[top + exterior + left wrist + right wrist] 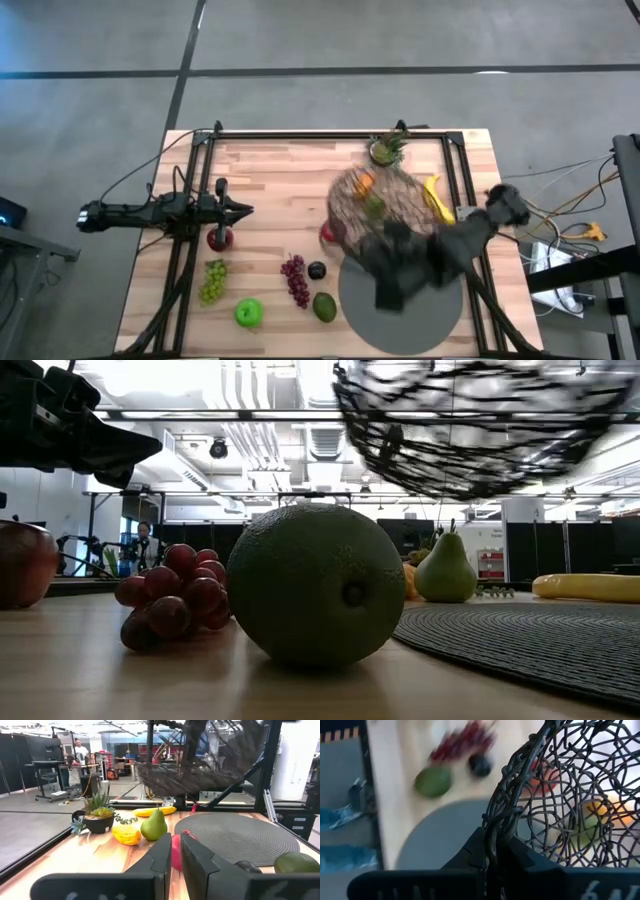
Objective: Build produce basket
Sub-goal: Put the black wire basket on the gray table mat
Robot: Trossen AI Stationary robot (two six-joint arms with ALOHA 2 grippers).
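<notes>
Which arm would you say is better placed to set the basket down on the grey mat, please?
The right: its gripper is clamped on the basket rim, held above the grey mat. The left gripper is over by a red apple.

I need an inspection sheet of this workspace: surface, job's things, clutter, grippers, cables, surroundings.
Surface: wooden table, grey disc on it.
Job's things: basket lifted off the table; pear, banana, orange piece, purple grapes, green grapes, green apple, avocado, plum lie outside it.
Clutter: potted plant.
Grippers: right gripper shut on the basket rim; left gripper above a red apple.
Cables: bundle beside the table.
Surroundings: a person far off.
</notes>
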